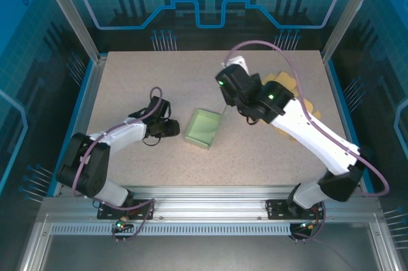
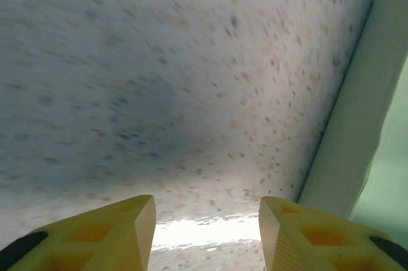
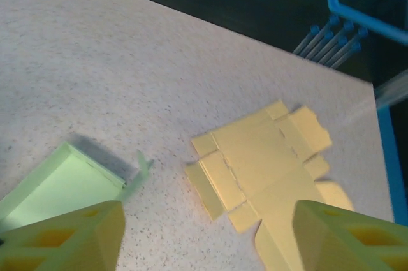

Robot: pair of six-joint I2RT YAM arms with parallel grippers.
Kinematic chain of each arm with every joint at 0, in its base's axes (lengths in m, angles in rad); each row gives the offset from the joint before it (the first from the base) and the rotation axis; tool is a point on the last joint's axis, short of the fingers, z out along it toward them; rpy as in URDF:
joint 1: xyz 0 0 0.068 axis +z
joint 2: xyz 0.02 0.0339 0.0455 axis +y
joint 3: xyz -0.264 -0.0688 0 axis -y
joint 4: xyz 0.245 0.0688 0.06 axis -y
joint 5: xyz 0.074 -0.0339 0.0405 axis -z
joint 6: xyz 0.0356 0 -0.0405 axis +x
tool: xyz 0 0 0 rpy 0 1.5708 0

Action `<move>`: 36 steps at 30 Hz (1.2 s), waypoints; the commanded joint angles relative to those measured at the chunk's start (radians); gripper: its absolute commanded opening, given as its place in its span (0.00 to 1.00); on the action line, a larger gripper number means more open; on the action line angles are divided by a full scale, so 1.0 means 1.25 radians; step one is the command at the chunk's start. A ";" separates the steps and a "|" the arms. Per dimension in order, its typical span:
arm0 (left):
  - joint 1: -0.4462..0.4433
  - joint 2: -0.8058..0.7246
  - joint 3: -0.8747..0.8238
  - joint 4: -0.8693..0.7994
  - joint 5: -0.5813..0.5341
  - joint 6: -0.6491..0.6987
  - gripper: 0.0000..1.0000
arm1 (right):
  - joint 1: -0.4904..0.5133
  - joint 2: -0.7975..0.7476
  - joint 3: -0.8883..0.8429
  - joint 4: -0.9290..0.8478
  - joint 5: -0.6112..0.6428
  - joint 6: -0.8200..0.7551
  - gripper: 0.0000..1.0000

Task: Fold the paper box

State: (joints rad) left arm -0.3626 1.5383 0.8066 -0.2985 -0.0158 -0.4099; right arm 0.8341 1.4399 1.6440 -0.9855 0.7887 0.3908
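Speckled table [image 1: 140,80]: pale-green box [image 1: 203,129], walls upright

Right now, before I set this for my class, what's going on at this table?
Two robot arms are working on paper boxes, and neither is holding anything. A green box sits mid-table, folded into an open tray, with one small flap sticking out at a corner. The left gripper is open, low over the table just beside that box. The right gripper is open and raised, between the box and a yellow blank that lies flat and unfolded.
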 commanded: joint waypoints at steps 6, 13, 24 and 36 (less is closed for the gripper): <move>-0.114 0.069 -0.010 0.053 0.021 -0.043 0.43 | -0.059 -0.220 -0.262 0.095 -0.077 0.165 1.00; -0.253 0.069 -0.014 0.093 0.034 -0.108 0.43 | -0.075 -0.298 -0.325 0.042 -0.037 0.232 1.00; -0.401 0.018 -0.046 0.363 0.091 -0.118 0.44 | -0.125 -0.335 -0.330 -0.002 -0.055 0.231 1.00; -0.046 0.002 0.144 0.263 0.373 0.457 0.63 | -0.174 -0.345 -0.472 0.111 -0.335 0.149 0.87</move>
State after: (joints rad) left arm -0.4789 1.4364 0.9207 0.0368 0.2485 -0.1062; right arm 0.6315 1.0325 1.0992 -0.9001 0.4843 0.5919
